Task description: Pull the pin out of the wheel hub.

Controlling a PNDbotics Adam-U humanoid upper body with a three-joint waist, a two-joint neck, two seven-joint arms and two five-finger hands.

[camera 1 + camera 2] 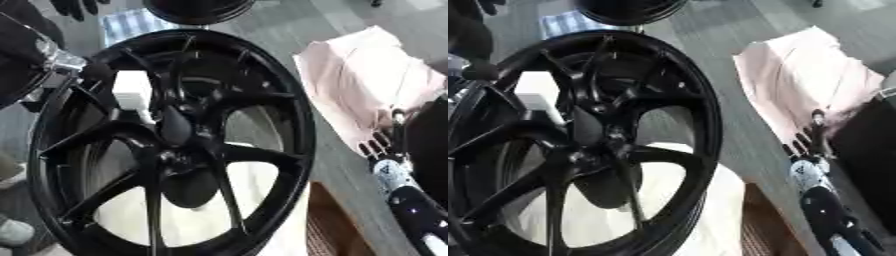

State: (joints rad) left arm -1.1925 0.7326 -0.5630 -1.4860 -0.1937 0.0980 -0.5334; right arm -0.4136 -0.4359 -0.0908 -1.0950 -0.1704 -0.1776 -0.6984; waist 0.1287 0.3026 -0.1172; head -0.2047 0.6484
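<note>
The black wheel hub (171, 145) lies left of the right robot hand (382, 145), which rests with fingers relaxed, holding nothing. The left robot hand (98, 72) sits at the rim's upper left, nearer the hub; its fingers cannot be made out.

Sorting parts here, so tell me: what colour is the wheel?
Glossy black wheel, clearest in the left eye view.
</note>
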